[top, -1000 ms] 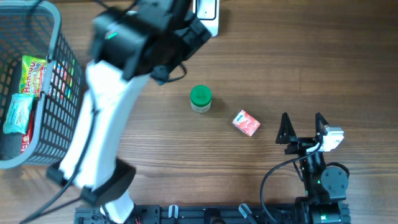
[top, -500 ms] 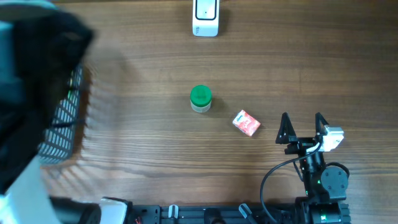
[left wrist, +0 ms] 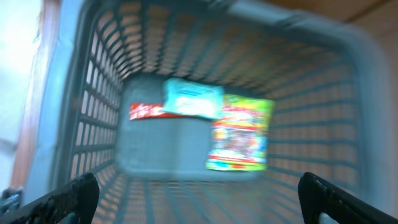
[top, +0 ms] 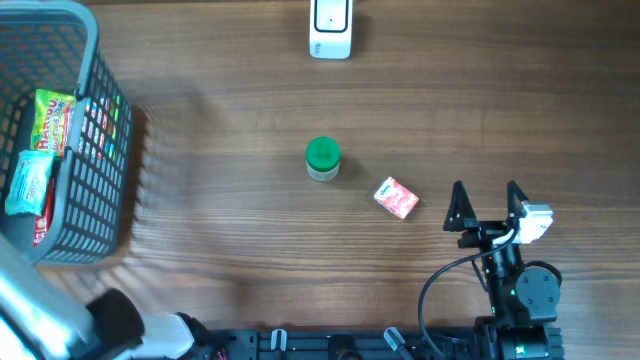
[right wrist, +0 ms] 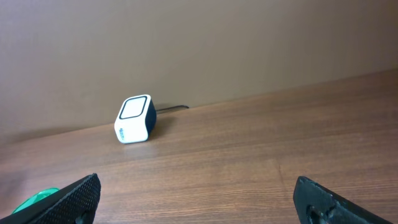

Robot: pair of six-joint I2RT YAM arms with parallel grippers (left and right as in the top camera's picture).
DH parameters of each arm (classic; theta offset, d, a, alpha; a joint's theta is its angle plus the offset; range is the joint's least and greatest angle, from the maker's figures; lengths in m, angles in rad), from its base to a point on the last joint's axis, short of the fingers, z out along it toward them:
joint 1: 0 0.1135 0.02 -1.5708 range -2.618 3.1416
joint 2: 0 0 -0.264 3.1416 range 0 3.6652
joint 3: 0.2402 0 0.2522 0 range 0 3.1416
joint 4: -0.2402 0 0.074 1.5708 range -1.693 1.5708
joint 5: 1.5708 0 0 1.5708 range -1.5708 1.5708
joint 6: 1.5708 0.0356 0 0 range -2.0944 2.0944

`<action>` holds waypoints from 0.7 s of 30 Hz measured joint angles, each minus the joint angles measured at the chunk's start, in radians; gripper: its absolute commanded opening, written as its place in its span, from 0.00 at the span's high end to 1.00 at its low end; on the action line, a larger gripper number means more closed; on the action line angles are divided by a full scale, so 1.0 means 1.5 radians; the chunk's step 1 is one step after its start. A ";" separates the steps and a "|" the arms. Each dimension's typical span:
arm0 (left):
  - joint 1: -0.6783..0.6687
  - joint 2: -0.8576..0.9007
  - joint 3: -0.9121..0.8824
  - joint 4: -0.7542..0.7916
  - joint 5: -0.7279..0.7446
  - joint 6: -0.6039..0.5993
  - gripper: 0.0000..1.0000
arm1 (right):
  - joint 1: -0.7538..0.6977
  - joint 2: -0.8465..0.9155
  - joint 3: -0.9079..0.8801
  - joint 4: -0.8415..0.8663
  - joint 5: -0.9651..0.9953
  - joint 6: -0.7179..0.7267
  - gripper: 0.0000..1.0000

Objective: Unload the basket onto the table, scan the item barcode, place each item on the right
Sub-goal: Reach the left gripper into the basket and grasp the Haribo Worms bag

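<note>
A white barcode scanner (top: 331, 28) stands at the table's far edge; the right wrist view shows it (right wrist: 134, 119) upright against the wall. A green-lidded jar (top: 322, 158) and a small red box (top: 396, 197) lie mid-table. My right gripper (top: 485, 195) rests open just right of the red box, with nothing between its fingers (right wrist: 196, 193). My left gripper (left wrist: 198, 193) is open and empty. It looks down, blurred, into the grey basket (left wrist: 292, 18), at a light blue packet (left wrist: 193, 99), a colourful packet (left wrist: 239, 132) and a red packet (left wrist: 146, 111).
The grey basket (top: 100, 150) fills the left edge of the table. Part of my left arm (top: 40, 310) shows at the near left corner of the overhead view. The green lid (right wrist: 34, 200) peeks in at the lower left of the right wrist view.
My left arm has swung from over the back middle of the table to the near left corner. The jar, box, scanner and right arm have not moved.
</note>
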 measured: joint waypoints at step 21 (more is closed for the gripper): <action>0.085 0.146 -0.453 0.435 0.047 0.005 0.00 | 0.000 0.000 0.000 0.000 0.000 0.000 0.00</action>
